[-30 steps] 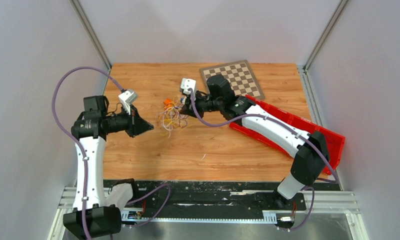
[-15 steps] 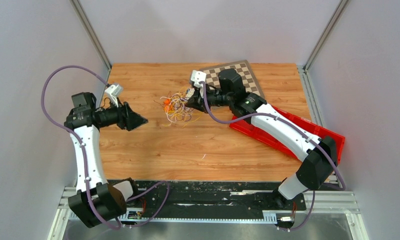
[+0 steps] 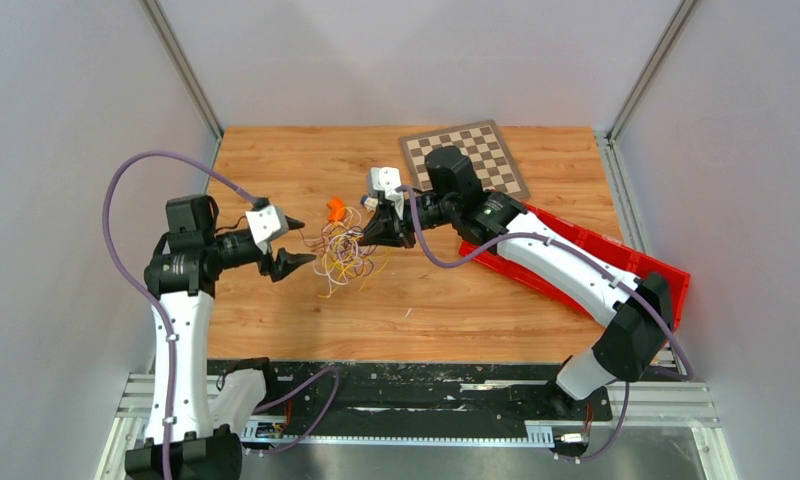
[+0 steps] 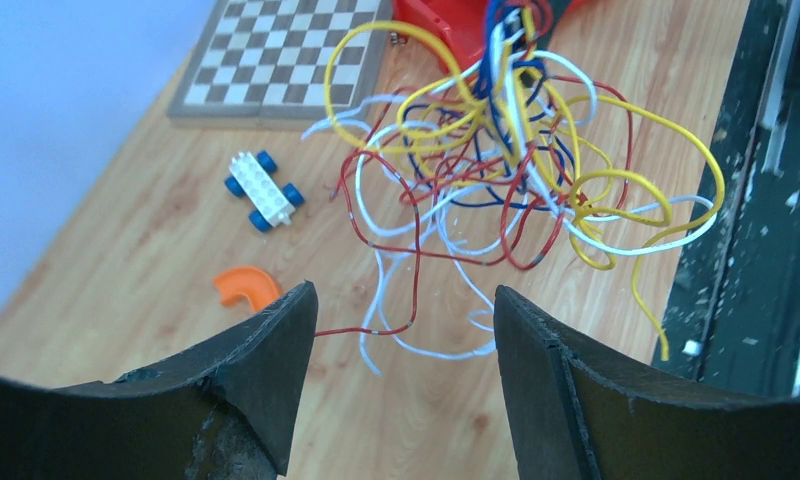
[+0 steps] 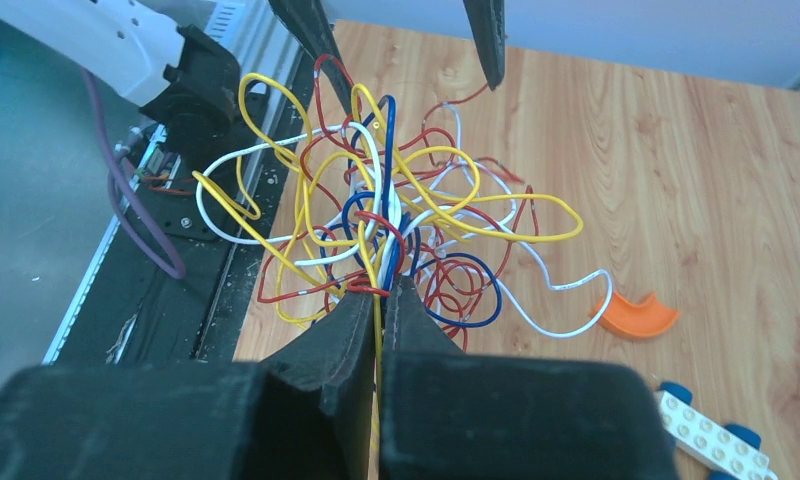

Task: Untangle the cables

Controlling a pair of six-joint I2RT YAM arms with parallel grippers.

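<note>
Right tool (image 5: 378,292) clamped on cables (image 5: 381,215), which strands unclear; left tool (image 4: 401,296) agape, empty

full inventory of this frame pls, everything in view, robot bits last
cables: one tangle, strands too many to count; yellow, red, white, blue; pinched in the right gripper, hanging between the two grippers
curved piece: one, orange, on the table beside the tangle
toy block car: one, white with blue wheels, on the table near the curved piece
checkerboard: one, brown and cream, far edge of the table
bin: one, red, right side, under the right arm
table: one, wood grain
left gripper: one, black, open, facing the tangle, holding nothing
right gripper: one, black, shut on the cables
hoses: two, purple, one per arm
</note>
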